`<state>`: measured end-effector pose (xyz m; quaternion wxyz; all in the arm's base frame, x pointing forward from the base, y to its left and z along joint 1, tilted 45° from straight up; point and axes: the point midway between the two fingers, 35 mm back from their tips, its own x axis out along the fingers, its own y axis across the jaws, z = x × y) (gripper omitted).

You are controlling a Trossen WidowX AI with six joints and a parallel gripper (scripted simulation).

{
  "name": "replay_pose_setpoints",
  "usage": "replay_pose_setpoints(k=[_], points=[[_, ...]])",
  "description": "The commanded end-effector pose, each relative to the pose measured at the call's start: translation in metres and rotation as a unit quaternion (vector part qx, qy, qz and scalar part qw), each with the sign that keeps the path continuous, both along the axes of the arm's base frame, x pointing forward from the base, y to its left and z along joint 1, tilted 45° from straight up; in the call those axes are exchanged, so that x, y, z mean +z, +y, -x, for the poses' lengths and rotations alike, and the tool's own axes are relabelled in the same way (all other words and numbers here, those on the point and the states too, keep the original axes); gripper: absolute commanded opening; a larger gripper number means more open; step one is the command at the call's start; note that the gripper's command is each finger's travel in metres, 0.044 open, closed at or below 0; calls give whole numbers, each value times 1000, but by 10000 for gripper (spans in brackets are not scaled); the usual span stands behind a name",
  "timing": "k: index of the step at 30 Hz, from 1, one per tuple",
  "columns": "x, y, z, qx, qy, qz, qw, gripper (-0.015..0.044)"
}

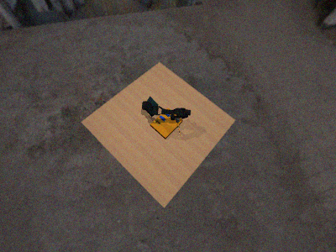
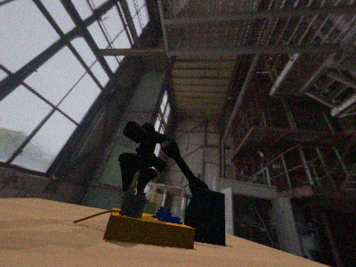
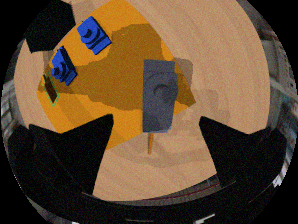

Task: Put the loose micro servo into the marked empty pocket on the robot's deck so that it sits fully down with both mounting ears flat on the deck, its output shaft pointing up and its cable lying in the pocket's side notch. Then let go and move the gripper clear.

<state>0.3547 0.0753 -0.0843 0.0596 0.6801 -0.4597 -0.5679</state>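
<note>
The loose micro servo (image 3: 159, 95) (image 2: 133, 206), dark grey, stands at one corner of the orange deck (image 3: 127, 122) (image 2: 151, 232) (image 1: 165, 129). A round boss shows on its upper face in the wrist view. Its thin orange cable (image 3: 150, 144) (image 2: 91, 216) sticks out past the deck's edge. The marked pocket (image 3: 51, 91) is a dark, empty slot with a green outline near the deck's far left corner in the wrist view. My gripper (image 3: 158, 119) (image 2: 134, 190) is open and points down over the servo, with the fingertips near its top in the exterior view. Whether they touch it is unclear.
Two blue servos (image 3: 94, 35) (image 3: 63, 67) sit in the deck, between the loose servo and the robot's base; they also show as blue shapes (image 2: 166, 215) in the exterior view. The dark base (image 2: 206, 218) (image 3: 50, 25) stands beyond the deck. The wooden table (image 1: 164, 176) lies around it.
</note>
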Motion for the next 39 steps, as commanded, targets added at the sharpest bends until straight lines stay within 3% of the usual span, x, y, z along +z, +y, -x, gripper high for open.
replay_pose_setpoints(k=[1,5,18,23,26,39], points=[[-5,-6,2,2,2,2,1000,440],[-8,-8,2,2,2,2,1000,440],[-8,-8,2,2,2,2,1000,99],[-8,-8,2,2,2,2,1000,65],[-4,-4,1,2,2,2,1000,0],[17,10,7,2,3,2,1000,0]])
